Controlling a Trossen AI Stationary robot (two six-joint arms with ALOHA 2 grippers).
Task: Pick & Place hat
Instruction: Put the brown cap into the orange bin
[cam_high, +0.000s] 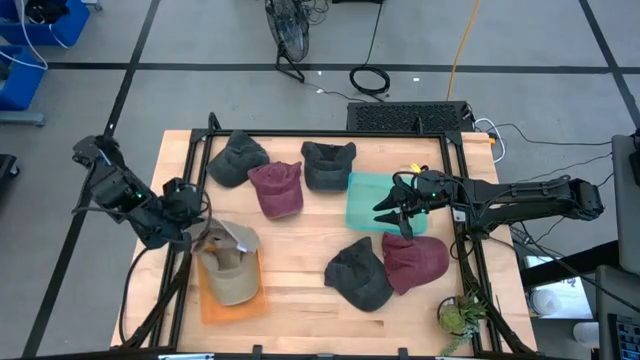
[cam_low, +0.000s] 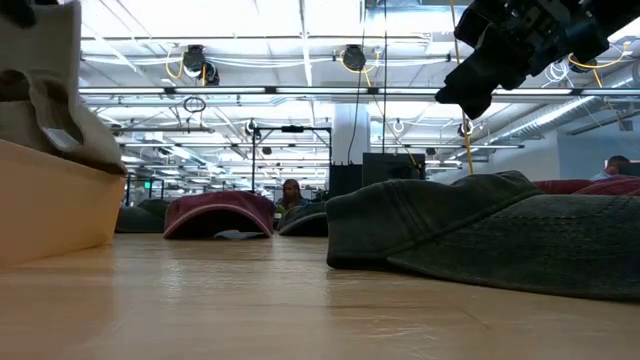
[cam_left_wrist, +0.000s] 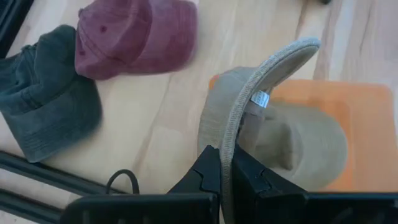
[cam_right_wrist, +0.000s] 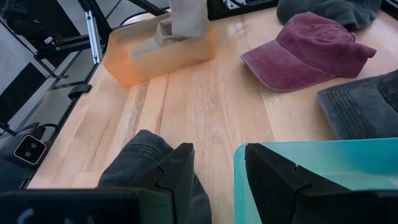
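Roughly midway, by my read: one tan cotton baseball cap sits in the shallow orange plastic tray at the wooden table's front-left corner. Its brim is pinched upright by the left gripper, fingers clamped tight on the edge, so release looks not yet done. Five caps lie loose on the wood: two dark grey and one maroon toward the back edge, a dark grey cap and a maroon cap toward the front-right. The translucent teal plastic tray near the right edge holds nothing. The right gripper hangs above that tray's front rim, jaws spread, gripping nothing, the grey cap just below it.
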